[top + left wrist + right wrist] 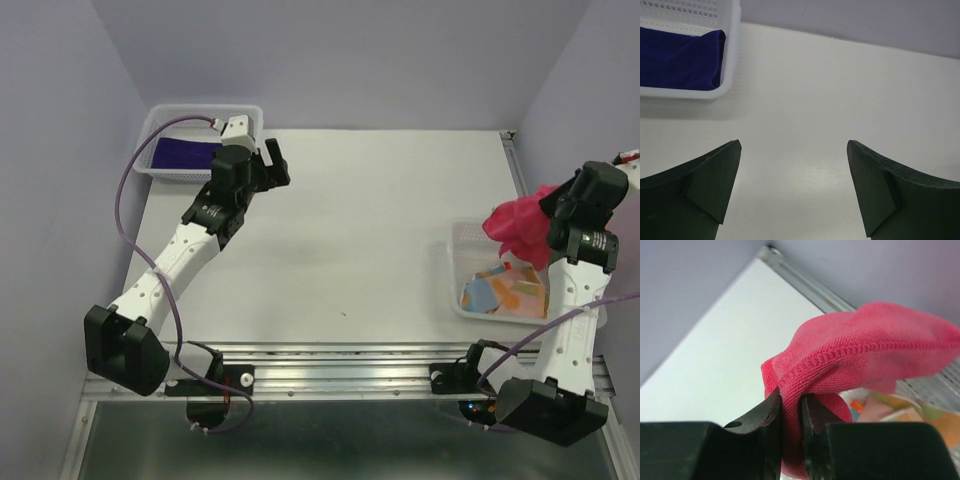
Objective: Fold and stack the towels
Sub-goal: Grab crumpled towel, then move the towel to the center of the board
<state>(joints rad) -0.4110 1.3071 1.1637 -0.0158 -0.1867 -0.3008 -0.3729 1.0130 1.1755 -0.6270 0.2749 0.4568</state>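
- right gripper (790, 407): clenched on the pink towel (865, 350), with a fold of the hem pinched between both fingers. the rest bunches up and drapes off toward 3 o'clock in the wrist view.
- the pink towel is lifted off the surface (350, 230), above the far end of the right basket (455, 262). can't tell if its low end touches anything.
- patterned towels (505, 292) lie in that basket under the pink one, showing blue, orange and white patches.
- left gripper (795, 150): released, fingers wide apart, nothing between them, bare surface below.
- purple towel (680, 57) lies in the left basket (731, 60), at 10 o'clock from the left gripper in the wrist view. it is near but not touching.
- top view: left basket at the surface's 11 o'clock corner, right basket at the 3–4 o'clock edge, well apart.
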